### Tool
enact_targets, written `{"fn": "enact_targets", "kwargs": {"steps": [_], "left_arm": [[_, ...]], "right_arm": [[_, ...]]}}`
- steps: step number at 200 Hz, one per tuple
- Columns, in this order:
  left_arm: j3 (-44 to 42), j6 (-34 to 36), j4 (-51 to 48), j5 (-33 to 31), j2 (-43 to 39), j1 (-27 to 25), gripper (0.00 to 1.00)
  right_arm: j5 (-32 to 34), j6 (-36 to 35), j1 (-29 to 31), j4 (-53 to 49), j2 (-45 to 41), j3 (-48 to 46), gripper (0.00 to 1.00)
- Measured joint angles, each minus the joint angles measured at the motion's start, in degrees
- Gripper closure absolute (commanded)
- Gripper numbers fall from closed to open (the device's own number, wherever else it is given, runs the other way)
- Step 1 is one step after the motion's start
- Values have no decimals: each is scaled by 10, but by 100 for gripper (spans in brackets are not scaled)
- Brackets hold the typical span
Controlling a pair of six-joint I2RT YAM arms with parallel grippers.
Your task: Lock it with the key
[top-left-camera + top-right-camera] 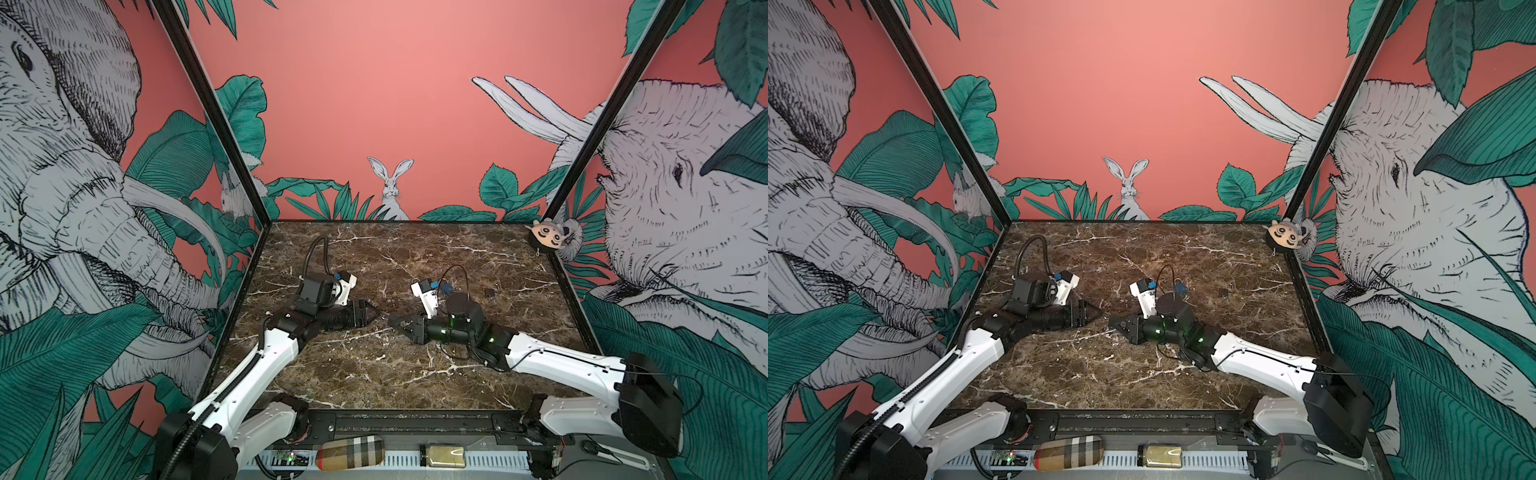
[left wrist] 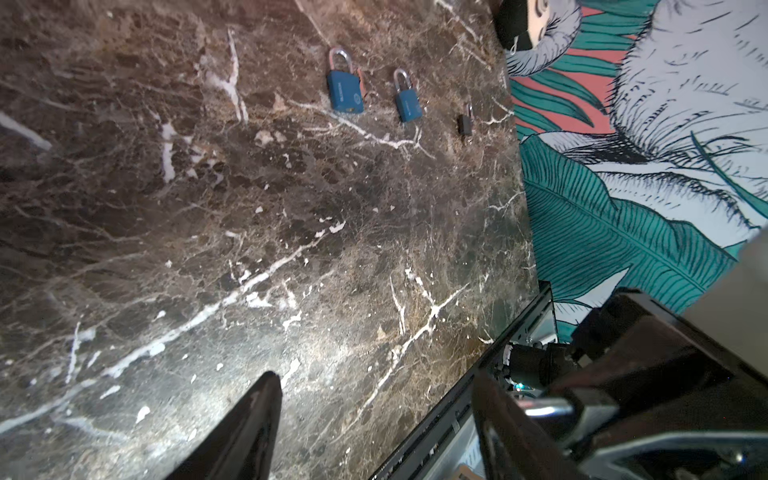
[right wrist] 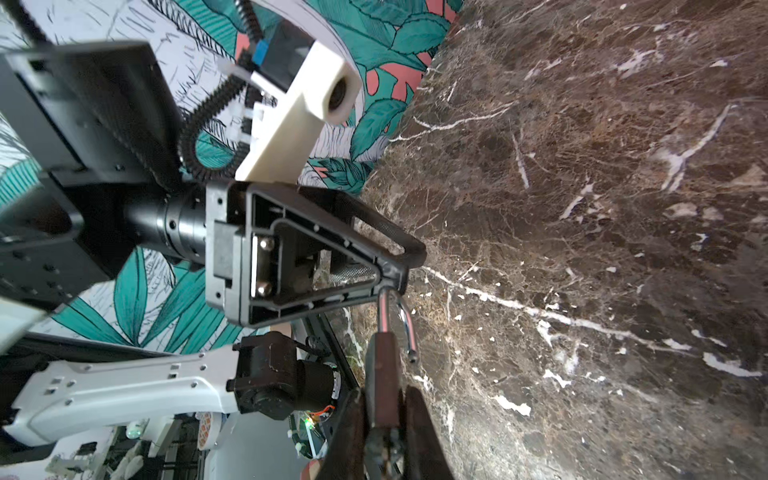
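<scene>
On the brown, white-veined marble table [image 1: 374,374], the left gripper [image 1: 373,315] reaches in from seven o'clock to the centre. Its black fingers [image 2: 249,432] are spread wide and grasp nothing. In the right wrist view one fingertip touches the top of the curved silver shackle [image 3: 405,320]. That shackle belongs to the dark red metal padlock [image 3: 384,365], held at the table's centre with one shackle leg free of the body. The right gripper [image 1: 392,321], coming from four o'clock, is clenched on the padlock's body. I cannot tell whether a key sits in it.

Toward two o'clock lie a larger blue padlock [image 2: 345,93] and a smaller blue padlock [image 2: 408,102]. A small black padlock [image 1: 490,292] lies farther out. A round plush face [image 1: 548,237] sits in the one o'clock corner.
</scene>
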Motion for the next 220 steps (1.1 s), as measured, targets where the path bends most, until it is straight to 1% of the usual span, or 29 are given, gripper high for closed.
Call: {"fn": "enact_targets", "kwargs": {"steps": [34, 60, 102, 188, 220], "left_arm": [[-38, -9, 105, 52, -19, 0, 29], [-59, -16, 152, 81, -35, 0, 30], [-63, -18, 186, 101, -57, 0, 30], [-73, -30, 241, 122, -24, 0, 27], [-73, -31, 245, 131, -22, 0, 35]], "right_arm": [[-5, 45, -11, 46, -9, -15, 100], [-5, 72, -13, 64, -9, -33, 100], [-7, 98, -15, 91, 0, -41, 100], [-38, 155, -26, 201, 65, -41, 100], [-49, 179, -29, 253, 99, -40, 100]]}}
